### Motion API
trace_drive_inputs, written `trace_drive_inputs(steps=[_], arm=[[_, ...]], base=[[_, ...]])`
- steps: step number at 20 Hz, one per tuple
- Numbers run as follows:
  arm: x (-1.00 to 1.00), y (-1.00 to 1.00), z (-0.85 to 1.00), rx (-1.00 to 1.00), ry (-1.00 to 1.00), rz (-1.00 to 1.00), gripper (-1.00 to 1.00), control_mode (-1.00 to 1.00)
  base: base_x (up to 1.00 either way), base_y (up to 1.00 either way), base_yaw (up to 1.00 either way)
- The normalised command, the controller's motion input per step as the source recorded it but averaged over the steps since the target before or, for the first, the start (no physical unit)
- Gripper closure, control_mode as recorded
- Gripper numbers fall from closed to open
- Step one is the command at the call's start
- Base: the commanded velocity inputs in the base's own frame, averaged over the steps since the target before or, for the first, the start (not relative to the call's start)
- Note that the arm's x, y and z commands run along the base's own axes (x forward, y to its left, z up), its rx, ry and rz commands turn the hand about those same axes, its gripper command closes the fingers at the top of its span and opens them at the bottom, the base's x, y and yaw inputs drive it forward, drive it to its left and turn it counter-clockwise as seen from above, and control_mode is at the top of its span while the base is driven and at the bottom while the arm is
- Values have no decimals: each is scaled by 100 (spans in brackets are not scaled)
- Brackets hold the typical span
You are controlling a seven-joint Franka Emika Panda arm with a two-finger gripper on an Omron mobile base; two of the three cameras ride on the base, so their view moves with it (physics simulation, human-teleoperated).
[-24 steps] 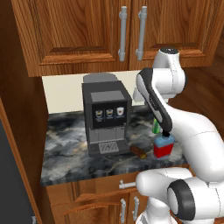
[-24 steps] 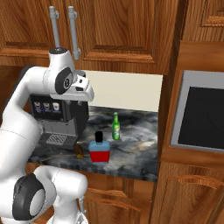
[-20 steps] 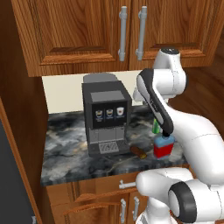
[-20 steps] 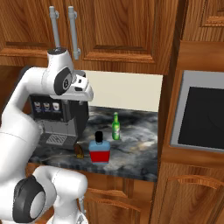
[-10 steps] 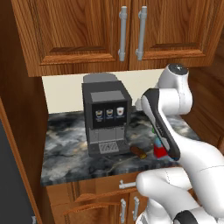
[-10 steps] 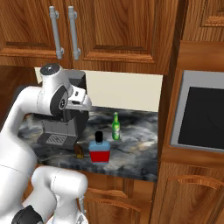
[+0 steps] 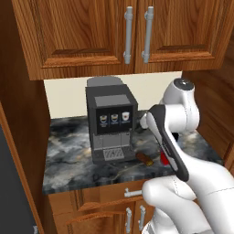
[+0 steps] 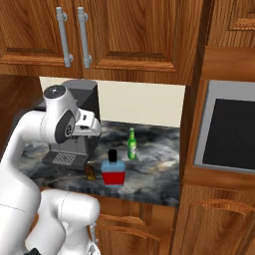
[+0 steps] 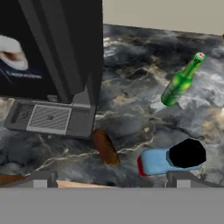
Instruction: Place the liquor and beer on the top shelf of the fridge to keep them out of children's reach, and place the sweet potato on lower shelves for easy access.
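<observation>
In the left base view the arm has folded lower and closer to the camera than a second ago: its white forearm now crosses the right half of the picture and covers the spot where the red bottle showed before, leaving a sliver of the liquor (image 7: 163, 158) beside the sweet potato (image 7: 145, 158), which lies on the dark marbled counter (image 7: 73, 155) just right of the coffee machine (image 7: 111, 123) base. The wooden cabinets (image 7: 91, 32) hang above as before. In the right base view the shoulder and elbow have dropped from the cabinet handles to the height of the coffee machine (image 8: 82, 107), and the wrist now points down toward the counter (image 8: 154, 174). The things themselves have not moved: the liquor (image 8: 114, 171) stands upright near the counter's front edge, the sweet potato (image 8: 90, 172) lies just left of it, and the beer (image 8: 132, 144) stands upright behind and a little right, near but apart. A dark oven panel (image 8: 229, 134) sits in the cabinetry at right. In the hand view the camera looks down on the counter: the sweet potato (image 9: 105, 146) lies by the drip tray (image 9: 50, 118), the liquor (image 9: 173, 157) is seen from above with its black cap toward the lens, and the beer (image 9: 181, 81) is farther off. The gripper (image 9: 109, 178) hangs above the counter with its fingertips (image 9: 41, 178) spread wide apart, holding nothing.
</observation>
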Motion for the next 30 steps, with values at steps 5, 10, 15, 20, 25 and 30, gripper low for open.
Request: trace_drive_inputs(steps=[5, 10, 15, 20, 25, 30], arm=[[-16, 18, -39, -6, 14, 15, -100, -100], [-19, 8, -57, -5, 9, 18, -100, -100], [-5, 18, -64, -7, 11, 15, -100, -100], [0, 15, -55, -6, 14, 13, -100, -100], [0, 1, -47, -1, 1, 5, -100, -100], [6, 0, -30, 0, 0, 1, -100, -100]], base=[[0, 0, 0], [0, 0, 0], [0, 0, 0], [0, 0, 0], [0, 0, 0], [0, 0, 0]])
